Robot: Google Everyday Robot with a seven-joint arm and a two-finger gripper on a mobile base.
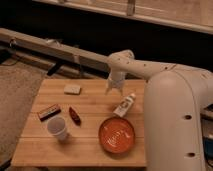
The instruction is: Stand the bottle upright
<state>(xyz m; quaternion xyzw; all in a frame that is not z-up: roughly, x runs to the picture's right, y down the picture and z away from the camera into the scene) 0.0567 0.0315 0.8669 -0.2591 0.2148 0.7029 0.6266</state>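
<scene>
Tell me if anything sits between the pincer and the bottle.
Nothing visible does. The pincer hangs just beyond the bottle, which lies tilted on the wooden table. The orange bowl sits nearer the camera than the bottle, outside that gap.

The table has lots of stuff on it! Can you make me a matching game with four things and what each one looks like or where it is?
Things:
1. bottle
2. cup
3. bowl
4. gripper

Clues:
A. white, standing upright
B. hanging over the back part of the table, just behind the bottle
C. lying on its side, right behind the bowl
D. orange and round

Pairs: 1-C, 2-A, 3-D, 4-B
</scene>
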